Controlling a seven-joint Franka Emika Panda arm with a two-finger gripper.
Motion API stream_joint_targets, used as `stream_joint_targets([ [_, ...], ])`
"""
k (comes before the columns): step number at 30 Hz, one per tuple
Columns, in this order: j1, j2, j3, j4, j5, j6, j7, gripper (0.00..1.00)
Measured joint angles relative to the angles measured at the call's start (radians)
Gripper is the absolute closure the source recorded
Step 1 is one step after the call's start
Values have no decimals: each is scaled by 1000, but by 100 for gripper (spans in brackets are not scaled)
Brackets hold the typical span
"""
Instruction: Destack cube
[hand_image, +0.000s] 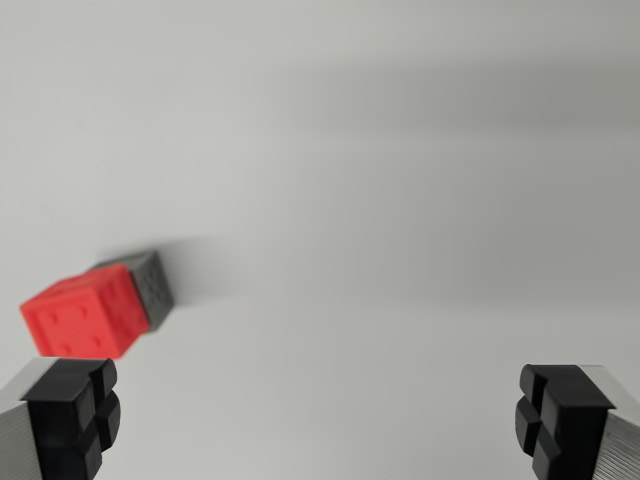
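Wrist view: gripper (318, 418) released, jaws spread wide, nothing between them. One black ribbed pad (75, 415) sits at the lower edge on the wrist view's left, the other at the lower edge on the right; both backed by brushed metal fingers.

Red cube (87, 314) is at lower left, just above the left pad, apart from it. Matte plastic, square faces with small raised studs, one corner edge turned toward the camera. Grey cube (148, 278) touches its far side, same studded texture, darker. The pair's long axis runs diagonally from lower left to upper right in frame. Cannot tell whether that axis is vertical.

Surface (400, 200) is plain white, smooth, with soft shadow bands.
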Motion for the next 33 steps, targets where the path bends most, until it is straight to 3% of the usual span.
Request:
stream_joint_targets([
  [17,2,0,0,-4,0,1,0,0],
  [33,25,-16,11,-57,0,35,0,0],
])
